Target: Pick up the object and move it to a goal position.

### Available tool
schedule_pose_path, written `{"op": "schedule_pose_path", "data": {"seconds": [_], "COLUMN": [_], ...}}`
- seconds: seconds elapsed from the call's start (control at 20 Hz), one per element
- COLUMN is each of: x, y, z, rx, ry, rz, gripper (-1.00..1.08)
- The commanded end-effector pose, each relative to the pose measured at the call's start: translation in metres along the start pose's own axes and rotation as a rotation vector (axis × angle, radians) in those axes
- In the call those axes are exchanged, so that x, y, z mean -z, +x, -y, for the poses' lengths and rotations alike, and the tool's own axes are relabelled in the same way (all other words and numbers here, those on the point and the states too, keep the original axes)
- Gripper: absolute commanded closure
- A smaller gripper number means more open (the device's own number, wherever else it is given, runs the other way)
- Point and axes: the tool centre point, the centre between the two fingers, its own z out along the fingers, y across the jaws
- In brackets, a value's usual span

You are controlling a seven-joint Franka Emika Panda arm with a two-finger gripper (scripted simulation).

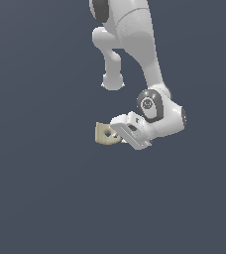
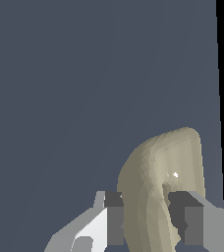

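Your gripper (image 2: 146,216) has the object (image 2: 160,192) between its two fingers (image 2: 115,219), one dark pad on each side of the pale tan block. In the wrist view both pads sit right against its flanks with no gap showing, so read it as clamped on the block, not merely straddling it.

In the exterior view the object (image 1: 105,134) sticks out past the fingertips, on the side away from the wrist joint. The gripper (image 1: 119,135) is tilted rather than pointing straight down, and the arm (image 1: 135,34) rises from it toward the top of the picture. A small hole shows in the block's face just beyond the fingertips.

You cannot tell from either view whether the block hangs clear of the ground; the backdrop is one flat grey-blue surface with no shadow to judge by. No goal marker shows in either picture.

Judged step: grasp made, carry phase in hand or about to start.

What the next move calls for:
- Keep the squeeze steady. The block's curved side means the pads may bear on a rounded face, so it could pivot.
- Move smoothly, no sharp wrist turns.
- Head for the goal position, which lies outside what you can see here.
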Motion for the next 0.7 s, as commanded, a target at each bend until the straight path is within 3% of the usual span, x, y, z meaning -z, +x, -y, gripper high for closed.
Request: {"op": "schedule_pose_path", "data": {"seconds": [0.0,0.65], "x": [0.018,0.122], "y": [0.003,0.021], "z": [-0.023,-0.150], "rx": [-0.002,-0.008], "ry": [0.001,-0.005], "rz": [0.001,0.009], "gripper": [1.08,1.08]}}
